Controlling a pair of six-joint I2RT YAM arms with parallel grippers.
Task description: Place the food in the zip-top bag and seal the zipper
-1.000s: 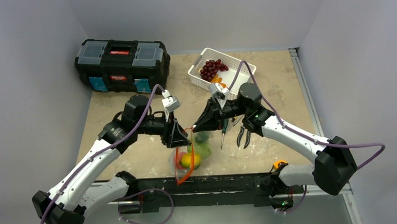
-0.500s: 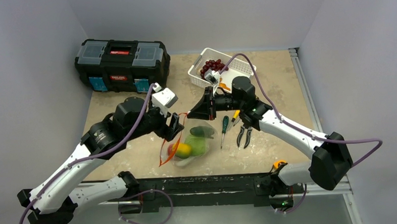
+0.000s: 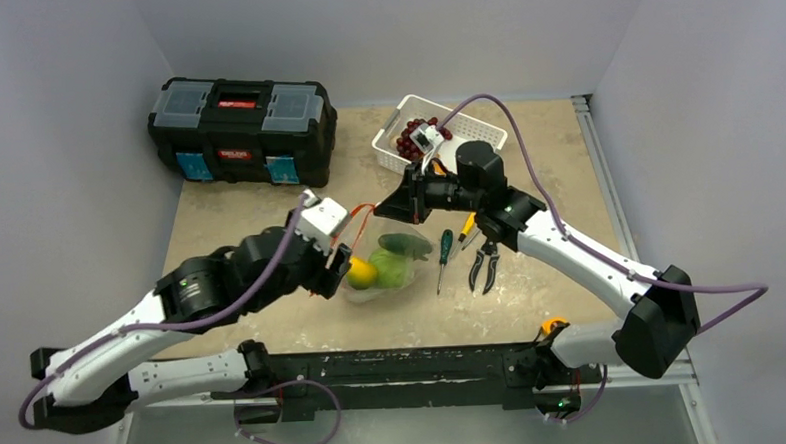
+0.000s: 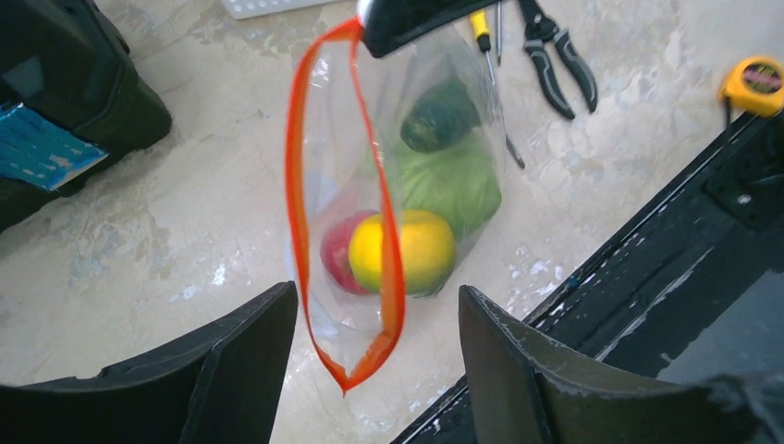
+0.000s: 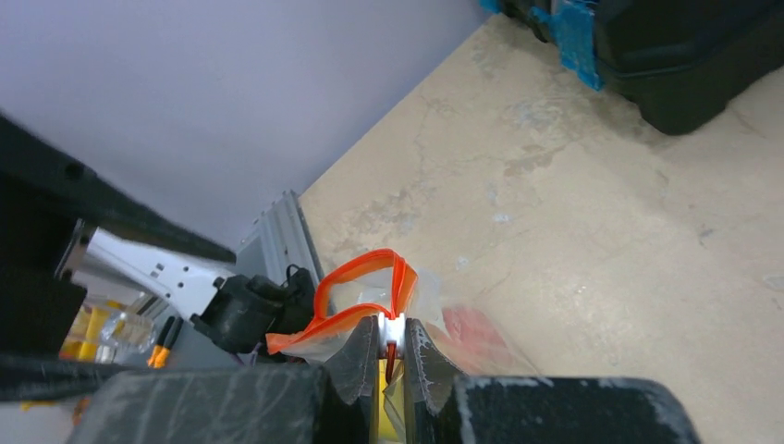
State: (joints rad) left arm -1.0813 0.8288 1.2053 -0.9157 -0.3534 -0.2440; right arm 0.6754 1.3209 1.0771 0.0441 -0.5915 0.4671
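Note:
The zip-top bag [image 3: 383, 272] lies mid-table holding the food: a yellow citrus [image 4: 407, 250], a pink peach [image 4: 335, 257], a green cabbage [image 4: 453, 180] and a dark cucumber [image 4: 439, 116]. Its orange-red zipper [image 4: 296, 185] gapes in a long loop. My right gripper [image 3: 405, 203] is shut on the white slider [image 5: 392, 324] at the loop's far end and holds it up. My left gripper [image 4: 376, 305] stands open at the near end. The loop's near corner hangs between its fingers [image 4: 250, 342] without touching them.
A black toolbox [image 3: 242, 128] stands at the back left. A white basket [image 3: 465, 137] with grapes sits behind the right arm. Screwdrivers [image 3: 444, 255] and pliers [image 3: 486, 263] lie just right of the bag. A tape measure [image 4: 756, 83] rests by the front rail.
My left gripper has opened, let go of the bag's mouth and drawn up and to the left. The right gripper has carried the slider end farther back, and the bag has swung round.

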